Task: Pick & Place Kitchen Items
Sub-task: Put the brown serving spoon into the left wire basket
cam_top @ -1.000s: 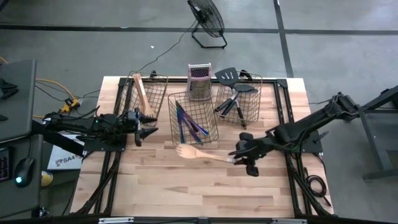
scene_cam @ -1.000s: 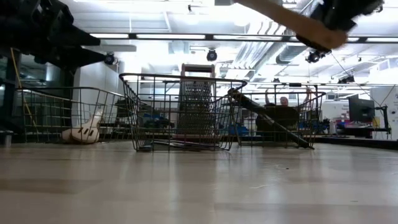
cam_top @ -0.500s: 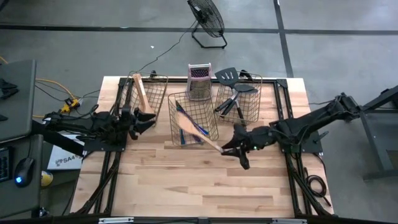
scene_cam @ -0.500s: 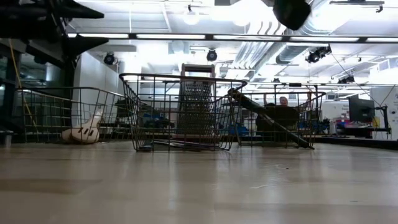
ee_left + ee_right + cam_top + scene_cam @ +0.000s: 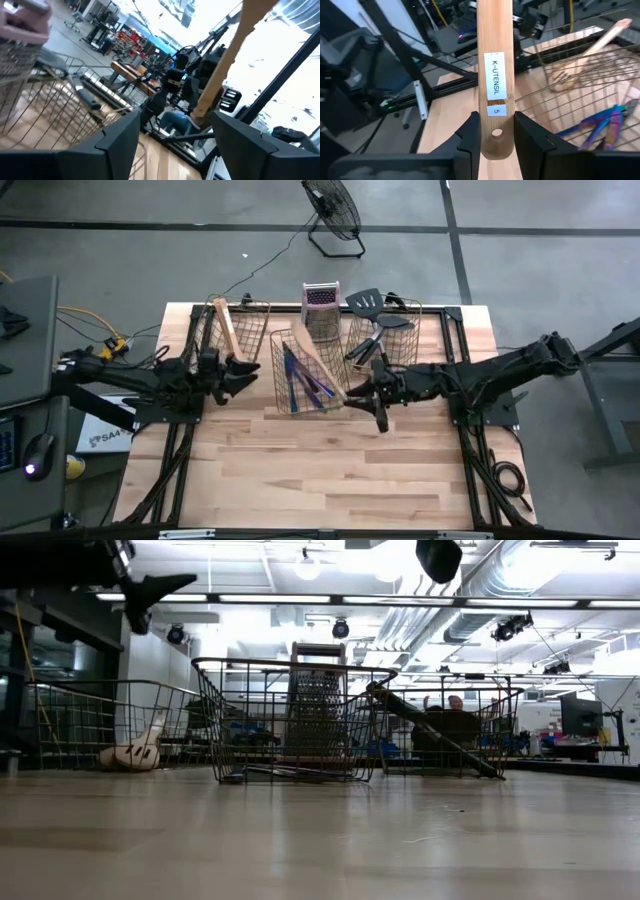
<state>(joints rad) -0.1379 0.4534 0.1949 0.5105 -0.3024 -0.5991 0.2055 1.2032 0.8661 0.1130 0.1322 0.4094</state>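
The wooden spoon [image 5: 318,358] lies over the middle basket [image 5: 310,370], cutlery [image 5: 300,380] beneath it, grater [image 5: 320,310] behind, spatula basket [image 5: 385,340] to its right.

A pale wooden utensil [image 5: 494,75] with a white label, iridescent purple-blue cutlery [image 5: 605,125], black spatulas [image 5: 375,315].

Light source: ceiling strip lights [image 5: 300,598] run across the low view, bright and washed out
Table [image 5: 330,470]: evenly lit from overhead, shadows short and soft
Low view foreground: tabletop blurred, arms above it dark silhouettes
Left wrist view: smeared and overexposed at upper right
Right wrist view: wooden handle [image 5: 495,75] sharp, background soft
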